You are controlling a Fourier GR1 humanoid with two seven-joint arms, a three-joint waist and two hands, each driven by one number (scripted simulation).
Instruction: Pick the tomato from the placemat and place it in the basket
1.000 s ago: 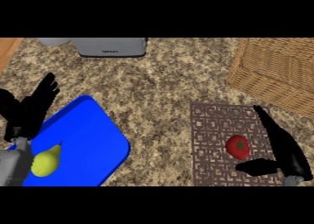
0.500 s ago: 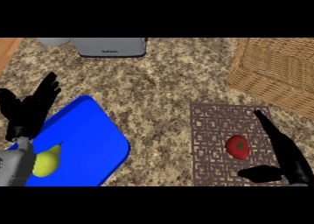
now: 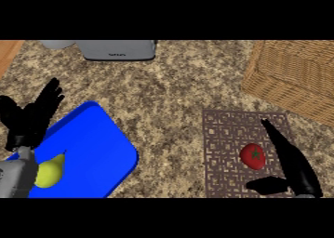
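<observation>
Head view shows me the tomato (image 3: pixel 252 155), red and round, lying on the brown placemat (image 3: pixel 228 139), about midway across the mat. So the tomato has not been picked up yet. That first step is not done, as far as I can see.

My right hand (image 3: pixel 293 169) is just beside the tomato, on its right. The fingers are straight and point up along the mat. The thumb sticks out below the tomato. The hand is wide open and holds nothing. I can see a gap between the hand and the tomato, so no finger touches it.

The basket (image 3: pixel 300 76) sits past the placemat, up and to the right of the tomato, well apart from it. Nothing shows inside it from here.

I think what is left is nearly all of the job: close the hand round the tomato, lift it, carry it over to the basket and let go.

Far to the left of the tomato, my left hand (image 3: pixel 28 116) rests open, fingers up, by a blue plate (image 3: pixel 94 148) with a yellow pear (image 3: pixel 50 171) on it.
</observation>
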